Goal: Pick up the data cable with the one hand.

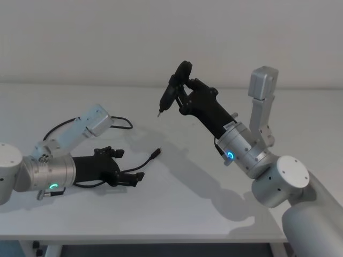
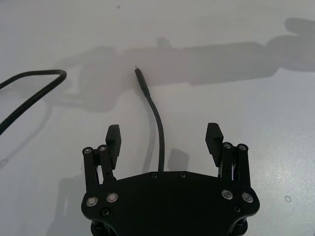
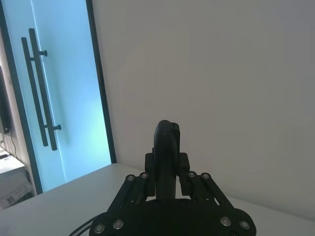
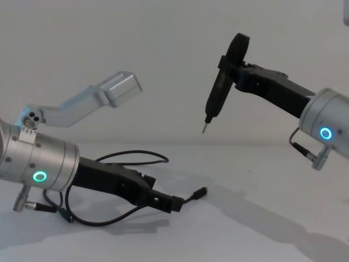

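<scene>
Lower left, the left gripper (image 1: pixel 130 179) sits low on the desk (image 1: pixel 187 206), jaws released astride the data cable (image 1: pixel 146 161) for a pinch, while the right gripper (image 1: pixel 185 88), upper centre, clamps a black screwdriver (image 1: pixel 166 99) aloft.

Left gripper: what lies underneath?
The data cable passes between the open fingers of the left gripper, plug on the table. Its run beneath the gripper's body is covered; right gripper, raised, holds a black screwdriver.
</scene>
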